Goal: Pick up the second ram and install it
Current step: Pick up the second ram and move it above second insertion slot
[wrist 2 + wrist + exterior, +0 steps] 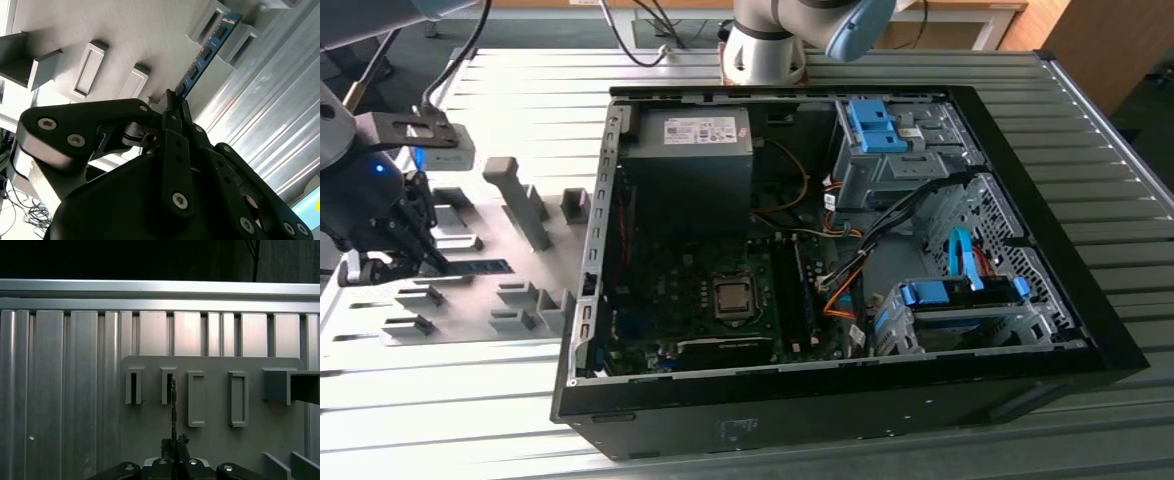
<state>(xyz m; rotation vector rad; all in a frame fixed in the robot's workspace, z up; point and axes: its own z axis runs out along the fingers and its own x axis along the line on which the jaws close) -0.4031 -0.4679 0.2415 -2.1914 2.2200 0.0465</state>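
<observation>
Well, the black pincer (174,98) is pinched shut on the near end of the ram stick (207,50). It is a thin blue board with black chips, running out ahead of the fingertips in the air over the matte grey holder (100,30). The first wrist view catches it edge-on, a dark sliver. The exterior view adds the open computer case (854,405), well apart from the pincer on the ribbed metal table (1067,150).

A robotics workshop or lab: an opened computer case (827,410) lies on a ribbed aluminium table (494,420), a grey fixture tray (480,225) beside it, a robot arm base (767,50) behind it.
</observation>
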